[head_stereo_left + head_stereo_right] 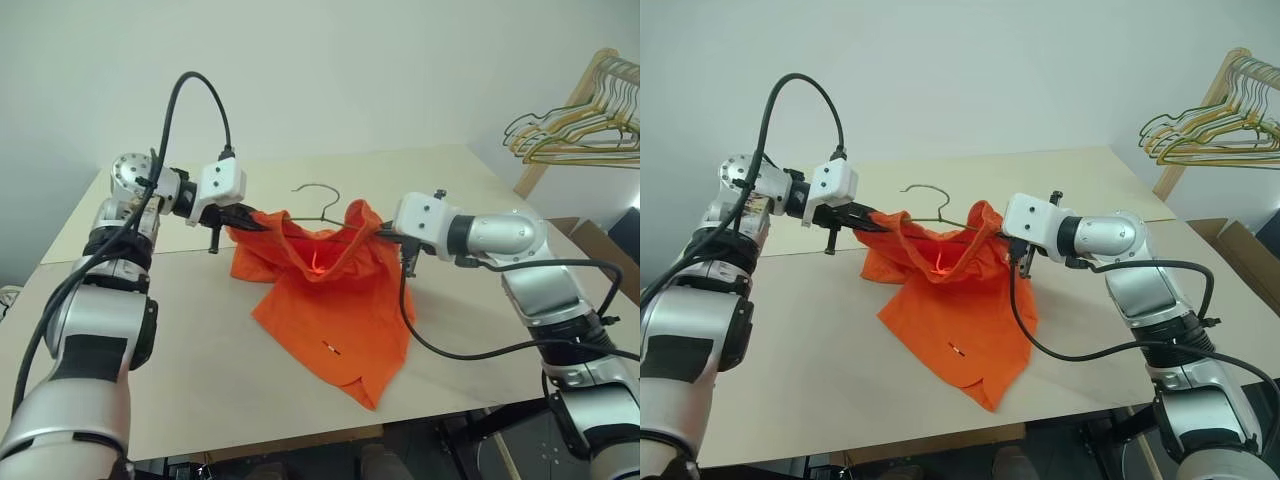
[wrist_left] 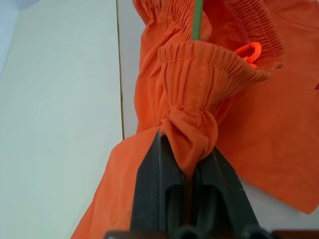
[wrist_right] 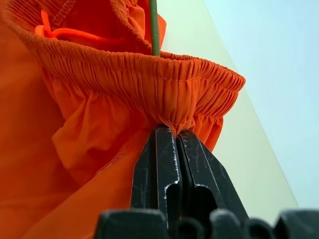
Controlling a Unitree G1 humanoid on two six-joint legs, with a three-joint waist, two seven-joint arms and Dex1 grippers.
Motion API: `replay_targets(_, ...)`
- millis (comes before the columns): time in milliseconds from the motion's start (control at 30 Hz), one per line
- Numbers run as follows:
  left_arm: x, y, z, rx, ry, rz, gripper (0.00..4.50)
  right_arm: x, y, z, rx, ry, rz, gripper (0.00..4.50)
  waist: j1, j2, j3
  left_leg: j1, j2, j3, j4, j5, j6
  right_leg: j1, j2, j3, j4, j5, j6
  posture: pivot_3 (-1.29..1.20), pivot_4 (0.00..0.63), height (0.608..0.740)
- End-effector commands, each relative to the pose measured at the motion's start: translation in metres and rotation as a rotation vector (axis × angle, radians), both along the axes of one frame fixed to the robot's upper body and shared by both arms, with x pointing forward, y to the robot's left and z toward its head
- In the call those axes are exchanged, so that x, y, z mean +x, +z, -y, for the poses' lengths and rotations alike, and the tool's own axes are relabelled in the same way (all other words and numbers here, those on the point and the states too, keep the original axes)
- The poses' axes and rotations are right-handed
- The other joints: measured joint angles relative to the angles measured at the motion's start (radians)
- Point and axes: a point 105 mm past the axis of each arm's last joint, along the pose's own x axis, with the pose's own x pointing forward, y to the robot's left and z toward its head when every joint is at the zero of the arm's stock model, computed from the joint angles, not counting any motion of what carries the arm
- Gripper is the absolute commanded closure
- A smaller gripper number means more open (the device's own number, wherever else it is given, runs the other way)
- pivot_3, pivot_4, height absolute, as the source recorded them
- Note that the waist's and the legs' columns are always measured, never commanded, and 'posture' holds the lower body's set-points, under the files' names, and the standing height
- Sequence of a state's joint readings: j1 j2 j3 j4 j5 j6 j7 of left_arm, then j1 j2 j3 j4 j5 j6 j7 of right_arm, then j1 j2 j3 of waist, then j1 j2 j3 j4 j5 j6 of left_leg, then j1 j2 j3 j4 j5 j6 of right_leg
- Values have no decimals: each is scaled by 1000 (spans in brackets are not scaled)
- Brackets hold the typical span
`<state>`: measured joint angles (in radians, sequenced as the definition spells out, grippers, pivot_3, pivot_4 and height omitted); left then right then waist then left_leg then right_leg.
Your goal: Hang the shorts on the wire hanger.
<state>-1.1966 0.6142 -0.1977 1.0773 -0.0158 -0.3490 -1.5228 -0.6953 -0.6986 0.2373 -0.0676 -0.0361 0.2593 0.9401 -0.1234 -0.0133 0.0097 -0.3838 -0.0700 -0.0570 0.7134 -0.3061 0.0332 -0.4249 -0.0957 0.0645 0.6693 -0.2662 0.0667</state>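
The orange shorts (image 1: 330,300) hang between my two grippers, with the waistband lifted off the table (image 1: 180,350) and the legs draped down onto it. My left gripper (image 1: 255,220) is shut on a bunch of waistband cloth (image 2: 192,134). At the other side my right gripper (image 1: 382,233) is shut on the gathered elastic edge (image 3: 169,89). The wire hanger (image 1: 318,192) shows its curved hook above and behind the shorts. Its thin green wire (image 2: 197,20) runs down into the open waistband, and the rest of it is hidden by cloth.
A bunch of yellow and green hangers (image 1: 580,130) hangs on a wooden rack at the far right. A cardboard box (image 1: 612,250) stands beside the table's right edge. A black cable (image 1: 460,352) loops below my right arm over the table.
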Motion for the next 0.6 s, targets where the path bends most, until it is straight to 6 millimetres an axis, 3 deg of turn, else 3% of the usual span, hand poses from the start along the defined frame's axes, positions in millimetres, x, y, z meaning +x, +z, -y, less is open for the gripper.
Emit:
replay_targets(33,1,16,8,-65,-20,59,4500,-9,6,-1,-29,60,25,3450,1,0,0,0,0,0,0,0,0,0,0,0,0,0,0,-77,0,740)
replay_targets(100,-2,17,10,-67,-45,54,4500,-2,1,3,-32,13,13,2820,-1,0,0,0,0,0,0,0,0,0,0,0,0,0,0,-84,0,740)
replay_targets(400,-8,15,13,-66,-98,23,4500,10,-7,15,28,-93,-47,2820,-5,0,0,0,0,0,0,0,0,0,0,0,0,0,0,-91,0,740)
replay_targets(600,-8,11,16,-75,-105,41,4500,-4,0,8,129,-6,-175,2820,-6,0,0,0,0,0,0,0,0,0,0,0,0,0,0,-93,0,740)
